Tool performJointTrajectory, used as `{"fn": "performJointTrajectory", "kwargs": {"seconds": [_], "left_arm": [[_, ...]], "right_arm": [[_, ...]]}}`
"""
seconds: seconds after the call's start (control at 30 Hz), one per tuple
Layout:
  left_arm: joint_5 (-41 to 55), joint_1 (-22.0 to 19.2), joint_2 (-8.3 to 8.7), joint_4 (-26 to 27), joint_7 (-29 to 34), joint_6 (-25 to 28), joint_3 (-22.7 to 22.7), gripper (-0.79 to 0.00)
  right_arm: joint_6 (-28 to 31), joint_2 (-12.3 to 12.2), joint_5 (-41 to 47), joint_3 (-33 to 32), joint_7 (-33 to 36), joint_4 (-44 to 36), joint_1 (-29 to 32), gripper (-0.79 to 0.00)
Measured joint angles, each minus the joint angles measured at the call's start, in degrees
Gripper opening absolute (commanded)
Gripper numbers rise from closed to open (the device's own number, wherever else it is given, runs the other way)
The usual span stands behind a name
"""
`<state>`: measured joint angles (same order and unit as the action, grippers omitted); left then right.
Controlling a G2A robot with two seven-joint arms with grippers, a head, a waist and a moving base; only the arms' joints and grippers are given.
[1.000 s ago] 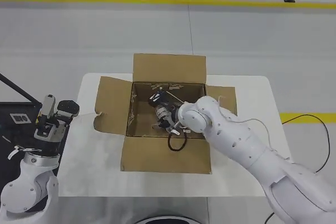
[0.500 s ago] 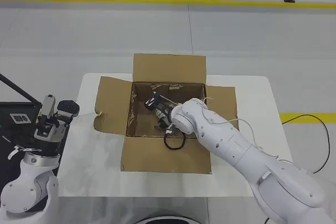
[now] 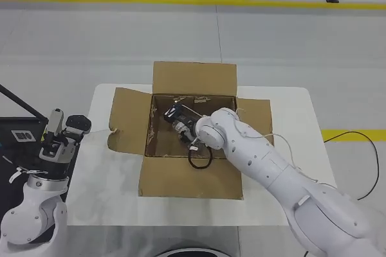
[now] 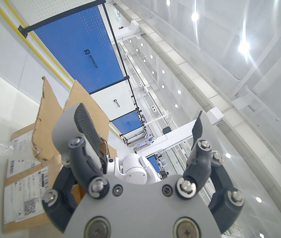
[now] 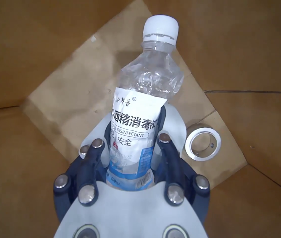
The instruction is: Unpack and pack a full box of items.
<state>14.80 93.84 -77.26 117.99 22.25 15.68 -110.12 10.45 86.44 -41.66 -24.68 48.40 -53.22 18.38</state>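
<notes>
At the top view's left edge, the left gripper (image 3: 63, 125) sits beside the white table (image 3: 103, 186), apart from the cardboard box (image 3: 190, 178). Its wrist view adds detail: its fingers (image 4: 86, 122) are spread wide with nothing between them, pointing toward the ceiling, and a box flap is at the lower left. At centre the box stands open, with the right gripper (image 3: 175, 115) down inside it. The right wrist view gives the contents: jaws clamped round a clear, white-capped bottle (image 5: 150, 80), and a metal ring (image 5: 203, 141) just beside it on the box floor.
</notes>
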Motion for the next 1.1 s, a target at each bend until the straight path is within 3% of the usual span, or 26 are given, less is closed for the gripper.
{"fn": "performJointTrajectory", "kwargs": {"seconds": [0.33, 0.57, 0.87, 1.1], "left_arm": [[0.0, 0.0, 0.0, 0.0, 0.0, 0.0, 0.0, 0.0], [0.0, 0.0, 0.0, 0.0, 0.0, 0.0, 0.0, 0.0], [0.0, 0.0, 0.0, 0.0, 0.0, 0.0, 0.0, 0.0], [0.0, 0.0, 0.0, 0.0, 0.0, 0.0, 0.0, 0.0]], "right_arm": [[3.65, -5.18, 1.82, -11.4, 2.81, -12.52, 4.05, -0.785], [10.48, -10.6, 8.04, -27.0, -0.47, -28.73, 15.09, -0.785], [21.94, -14.44, 19.07, -43.54, -4.73, -43.47, 28.55, -0.785], [19.74, -16.02, 15.48, -50.09, -3.53, -48.35, 32.46, -0.785]]}}
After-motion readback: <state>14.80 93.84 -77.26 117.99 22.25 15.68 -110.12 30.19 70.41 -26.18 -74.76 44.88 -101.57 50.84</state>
